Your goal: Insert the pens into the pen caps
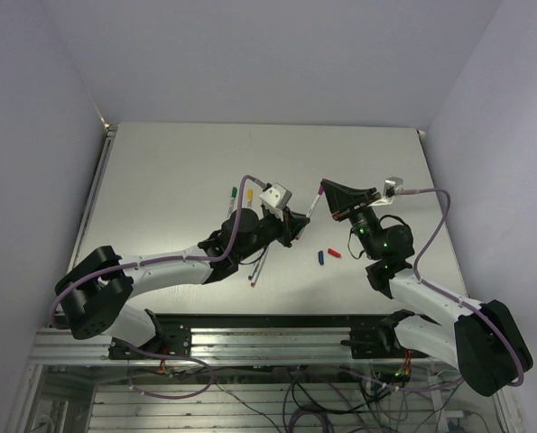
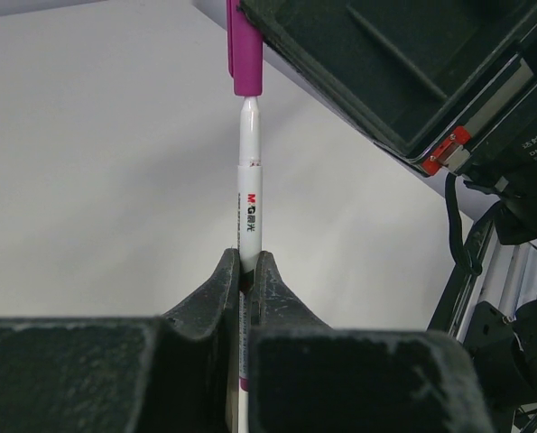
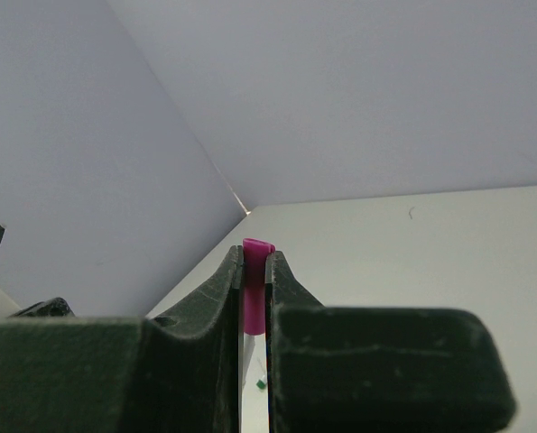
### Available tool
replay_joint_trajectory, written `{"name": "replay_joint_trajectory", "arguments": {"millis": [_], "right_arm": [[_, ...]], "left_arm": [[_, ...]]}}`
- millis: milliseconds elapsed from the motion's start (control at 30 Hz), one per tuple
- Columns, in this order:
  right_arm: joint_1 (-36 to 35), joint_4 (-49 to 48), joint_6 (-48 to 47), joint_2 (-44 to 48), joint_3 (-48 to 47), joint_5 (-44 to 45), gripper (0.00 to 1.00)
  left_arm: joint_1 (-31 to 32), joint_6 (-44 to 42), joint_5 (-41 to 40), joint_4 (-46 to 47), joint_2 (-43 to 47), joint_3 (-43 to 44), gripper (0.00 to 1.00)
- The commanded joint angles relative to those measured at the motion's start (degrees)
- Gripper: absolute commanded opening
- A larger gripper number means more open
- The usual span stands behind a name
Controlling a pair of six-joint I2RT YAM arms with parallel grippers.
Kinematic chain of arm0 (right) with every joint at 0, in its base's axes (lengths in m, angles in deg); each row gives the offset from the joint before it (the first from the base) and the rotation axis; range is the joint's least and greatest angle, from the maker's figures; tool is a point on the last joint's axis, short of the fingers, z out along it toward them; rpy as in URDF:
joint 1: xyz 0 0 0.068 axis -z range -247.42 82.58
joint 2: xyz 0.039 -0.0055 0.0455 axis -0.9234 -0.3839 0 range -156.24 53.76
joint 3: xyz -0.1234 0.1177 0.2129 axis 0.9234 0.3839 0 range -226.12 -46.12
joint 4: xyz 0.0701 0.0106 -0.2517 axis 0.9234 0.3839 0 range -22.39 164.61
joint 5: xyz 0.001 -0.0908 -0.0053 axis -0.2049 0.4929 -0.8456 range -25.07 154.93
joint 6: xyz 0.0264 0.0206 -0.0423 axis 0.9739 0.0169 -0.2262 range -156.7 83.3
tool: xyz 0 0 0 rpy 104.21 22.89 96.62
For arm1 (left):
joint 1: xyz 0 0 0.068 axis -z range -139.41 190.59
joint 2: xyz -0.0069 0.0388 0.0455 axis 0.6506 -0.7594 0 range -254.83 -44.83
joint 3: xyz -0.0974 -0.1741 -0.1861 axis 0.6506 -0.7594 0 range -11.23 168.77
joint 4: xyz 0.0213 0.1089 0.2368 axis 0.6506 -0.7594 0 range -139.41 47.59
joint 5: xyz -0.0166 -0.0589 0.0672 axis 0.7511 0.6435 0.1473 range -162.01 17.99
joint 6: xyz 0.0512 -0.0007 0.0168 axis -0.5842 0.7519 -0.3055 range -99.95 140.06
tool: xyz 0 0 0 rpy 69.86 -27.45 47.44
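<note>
Left wrist: left gripper [image 2: 246, 269] pinches white pen [image 2: 248, 171], both aloft, nose at mouth of purple cap [image 2: 245, 56] clamped in right gripper [image 3: 254, 266]. Keep axes collinear; push straight till seated.

a pale grey-white table [image 1: 205, 171] lies flat and matte in the middle. plain lavender-grey walls [image 1: 268, 54] close it in at the back and on both sides. a metal rail [image 1: 95, 198] runs along the table's left side. an aluminium frame [image 1: 268, 347] spans the near edge, with loose wires [image 1: 322, 397] tangled below it.
</note>
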Motion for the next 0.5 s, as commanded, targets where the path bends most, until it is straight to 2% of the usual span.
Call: {"name": "replay_joint_trajectory", "arguments": {"millis": [0,233,467], "right_arm": [[0.1,-2.4,0.6,-0.5,0.6,-0.7,0.00],[0.0,-1.7,2.3,-0.3,1.0,-2.5,0.00],[0.0,-0.2,5.1,-2.1,0.3,-9.4,0.00]], "left_arm": [[0.2,0.6,-0.6,3.8,0.4,-0.6,0.07],[0.3,1.3,-1.7,5.6,-0.6,-0.8,0.07],[0.1,2.4,-4.6,8.6,-2.2,-0.4,0.07]]}}
